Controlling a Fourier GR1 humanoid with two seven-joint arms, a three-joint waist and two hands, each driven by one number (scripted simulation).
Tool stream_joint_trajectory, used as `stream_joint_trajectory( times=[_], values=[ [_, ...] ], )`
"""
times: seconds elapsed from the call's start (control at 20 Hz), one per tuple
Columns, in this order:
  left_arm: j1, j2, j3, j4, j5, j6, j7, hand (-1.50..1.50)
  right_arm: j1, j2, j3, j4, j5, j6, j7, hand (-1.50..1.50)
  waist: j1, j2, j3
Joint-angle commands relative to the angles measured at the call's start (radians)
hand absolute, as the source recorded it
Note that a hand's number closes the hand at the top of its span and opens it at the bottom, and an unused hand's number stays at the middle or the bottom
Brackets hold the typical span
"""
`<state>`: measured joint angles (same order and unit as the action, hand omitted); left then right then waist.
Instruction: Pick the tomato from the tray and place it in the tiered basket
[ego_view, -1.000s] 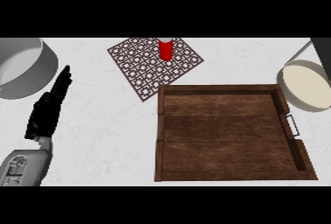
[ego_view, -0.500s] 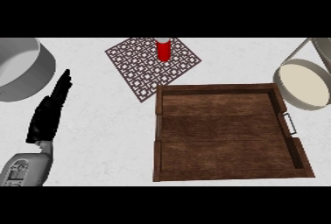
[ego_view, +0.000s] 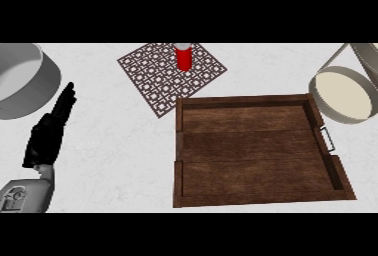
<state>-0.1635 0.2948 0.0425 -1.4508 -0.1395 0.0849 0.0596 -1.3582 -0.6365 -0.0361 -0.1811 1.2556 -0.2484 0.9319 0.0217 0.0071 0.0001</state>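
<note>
Wooden tray (ego_view: 255, 192) at centre-right, left hand (ego_view: 49, 132) resting well apart, its fingers straight and pressed together.

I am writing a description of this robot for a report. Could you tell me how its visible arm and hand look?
Only one arm shows, at the view's left. The left hand is entirely black, long and narrow, with slim fingers tapering to a point. Behind it, the forearm is light grey and rounded, with a darker grey marking on its casing. No cables or sleeves are visible. The right hand is out of view.
</note>
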Motion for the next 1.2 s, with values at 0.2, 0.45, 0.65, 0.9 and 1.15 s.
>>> stream_joint_trajectory(
  times=[0.2, 0.45, 0.65, 0.9, 1.15],
  values=[
    [0.019, -0.042, -0.032, -0.043, -0.044, 0.034, 0.039, 0.00, 0.066, -0.003, -0.113, -0.038, -0.125, 0.011, -0.086, 1.50, -0.002, -0.002, 0.001],
    [-0.017, -0.009, 0.012, 0.027, -0.018, -0.002, -0.013, 0.00, 0.161, -0.007, -0.216, -0.073, -0.232, -0.065, -0.049, -1.50, -0.017, -0.004, 0.000],
    [-0.010, -0.015, 0.025, 0.028, -0.022, 0.007, -0.024, 0.00, 0.214, 0.054, -0.213, -0.145, -0.227, -0.250, -0.048, -1.50, -0.007, 0.000, 0.000],
    [-0.023, 0.008, 0.049, 0.038, 0.007, -0.037, -0.007, 0.00, 0.255, 0.025, -0.217, -0.256, -0.232, -0.331, -0.075, -1.50, -0.022, -0.005, 0.000],
    [0.006, 0.005, 0.043, -0.003, -0.009, -0.032, 0.003, 0.00, 0.221, -0.015, -0.182, -0.370, -0.171, -0.311, 0.042, -1.50, -0.025, -0.011, -0.001]
  ],
)
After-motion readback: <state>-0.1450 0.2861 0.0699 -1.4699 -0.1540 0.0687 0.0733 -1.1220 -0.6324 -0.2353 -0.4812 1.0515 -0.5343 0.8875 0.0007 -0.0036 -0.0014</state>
